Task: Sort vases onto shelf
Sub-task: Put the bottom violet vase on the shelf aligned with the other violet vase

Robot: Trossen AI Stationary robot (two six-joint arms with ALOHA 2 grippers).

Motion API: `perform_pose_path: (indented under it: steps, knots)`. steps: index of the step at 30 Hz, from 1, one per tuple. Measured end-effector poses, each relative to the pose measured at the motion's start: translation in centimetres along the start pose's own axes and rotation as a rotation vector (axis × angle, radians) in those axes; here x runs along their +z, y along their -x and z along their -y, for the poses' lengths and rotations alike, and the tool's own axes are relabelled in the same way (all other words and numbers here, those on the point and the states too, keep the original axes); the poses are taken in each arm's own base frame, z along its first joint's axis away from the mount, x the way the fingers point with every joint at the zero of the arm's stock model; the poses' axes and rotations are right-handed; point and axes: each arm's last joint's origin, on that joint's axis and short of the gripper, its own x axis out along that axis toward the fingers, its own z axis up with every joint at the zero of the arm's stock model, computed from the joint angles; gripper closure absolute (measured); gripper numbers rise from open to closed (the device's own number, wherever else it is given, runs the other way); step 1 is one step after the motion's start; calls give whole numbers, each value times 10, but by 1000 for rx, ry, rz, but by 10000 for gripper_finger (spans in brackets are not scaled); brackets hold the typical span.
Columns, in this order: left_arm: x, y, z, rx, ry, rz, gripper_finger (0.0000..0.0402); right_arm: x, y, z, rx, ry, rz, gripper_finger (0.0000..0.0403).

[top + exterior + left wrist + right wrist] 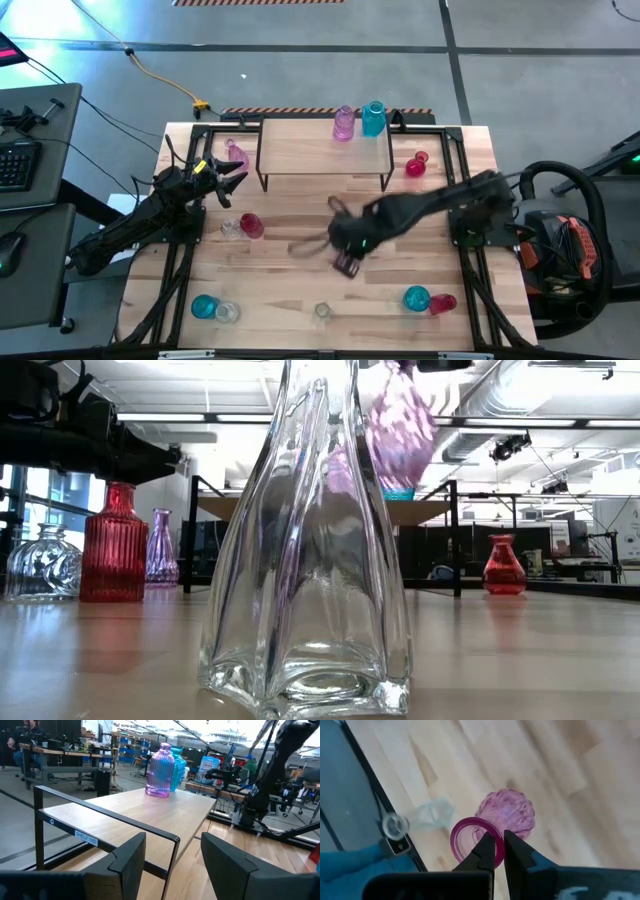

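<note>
My right gripper (347, 262) hovers over the table's middle, shut on a pink-purple bulbous vase (507, 812), which also shows high in the low view (400, 425). My left gripper (225, 175) is open and empty at the left end of the shelf (325, 155), its fingers level with the shelf top (150, 815). A pink-purple vase (344, 123) and a teal vase (373, 118) stand on the shelf's far edge. A pink vase (237, 152) and a red one (417, 165) stand on the table beside the shelf. My right gripper holds the pink-purple vase by its round rim (494, 831), one finger inside the mouth and one outside. The fingers (487, 852) come from above, pointing down. The vase hangs below them, clear of the table, mouth upward.
More vases stand on the table: red (251, 225) and clear (231, 228) left of centre, and along the near edge teal (204, 306), clear (228, 312), clear (322, 311), teal (416, 298) and red (443, 303). The tall clear vase (310, 560) fills the low view.
</note>
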Motion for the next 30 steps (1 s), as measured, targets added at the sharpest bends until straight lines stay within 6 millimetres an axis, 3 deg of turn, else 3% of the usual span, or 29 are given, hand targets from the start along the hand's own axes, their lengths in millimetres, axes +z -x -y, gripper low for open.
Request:
perform_pose_path:
  steps: [5, 15, 23, 30]
  knots:
    - [0, 0, 0, 0, 0, 0, 218, 20, 43, 42, -2, -30, 87, 402]
    - [0, 0, 0, 0, 0, 0, 218, 51, 91, 116, -54, 1, 151, 403]
    - [0, 0, 0, 0, 0, 0, 218, 74, 102, 168, -18, 15, 175, 403]
    - [0, 0, 0, 0, 0, 0, 218, 95, 93, 194, 1, -13, 193, 403]
